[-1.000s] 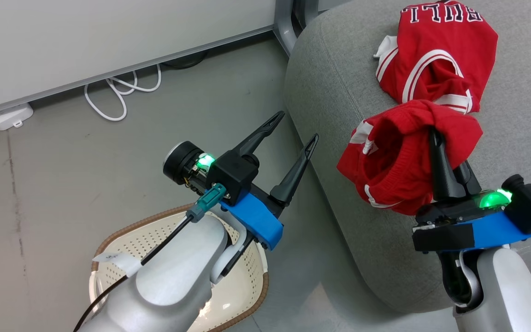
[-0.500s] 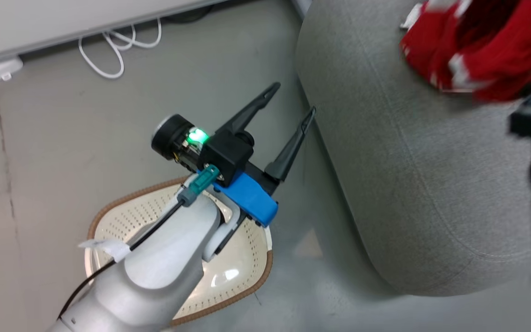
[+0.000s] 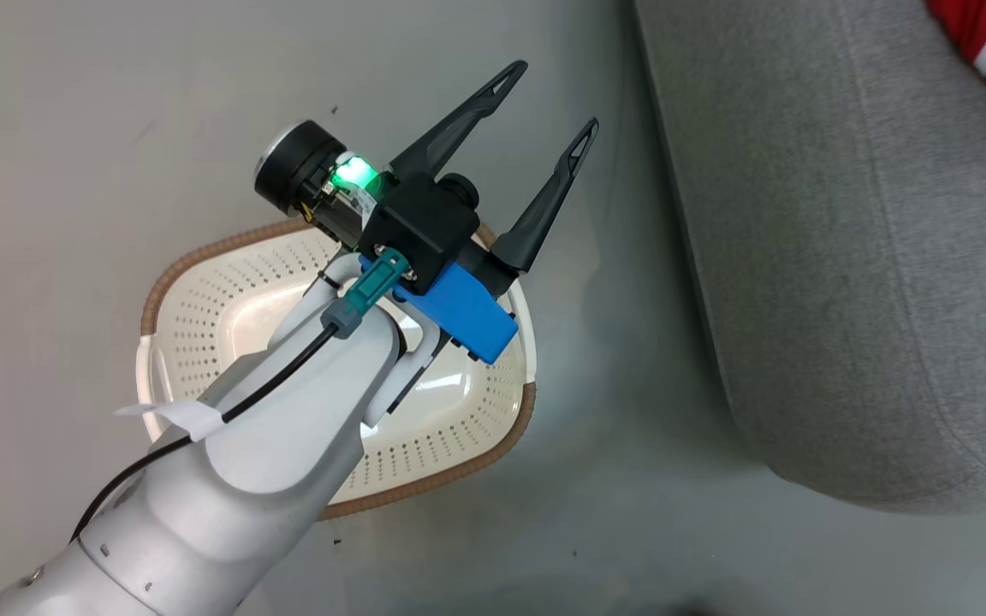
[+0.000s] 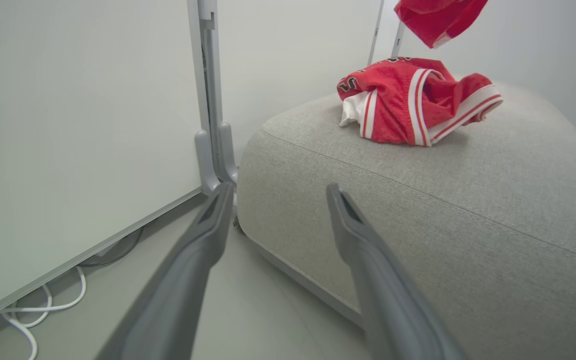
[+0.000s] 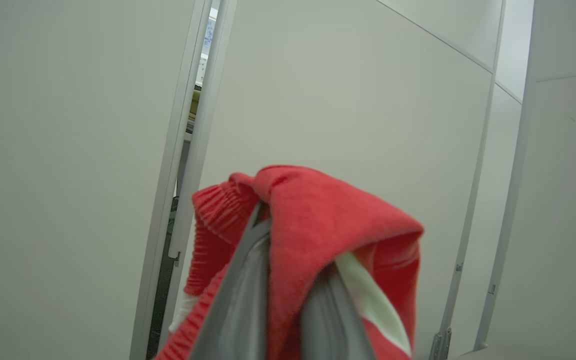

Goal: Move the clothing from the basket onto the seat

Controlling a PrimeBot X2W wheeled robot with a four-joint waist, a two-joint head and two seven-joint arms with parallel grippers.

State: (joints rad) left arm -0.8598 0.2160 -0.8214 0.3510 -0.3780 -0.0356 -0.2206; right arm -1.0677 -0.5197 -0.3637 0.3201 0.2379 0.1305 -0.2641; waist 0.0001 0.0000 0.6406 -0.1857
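Shorts (image 5: 318, 210) draped over and pinched between close-set fingers (image 5: 238, 300) of right gripper (image 5: 288, 260), hanging above jersey (image 4: 408, 105) crumpled on top of sofa (image 4: 418, 210). Left gripper (image 3: 551, 98) spread wide, holding nothing, over far edge of basket (image 3: 202, 282) on floor (image 3: 74, 128) near sofa.

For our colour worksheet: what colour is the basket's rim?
Brown basket rim, clearest in head view.
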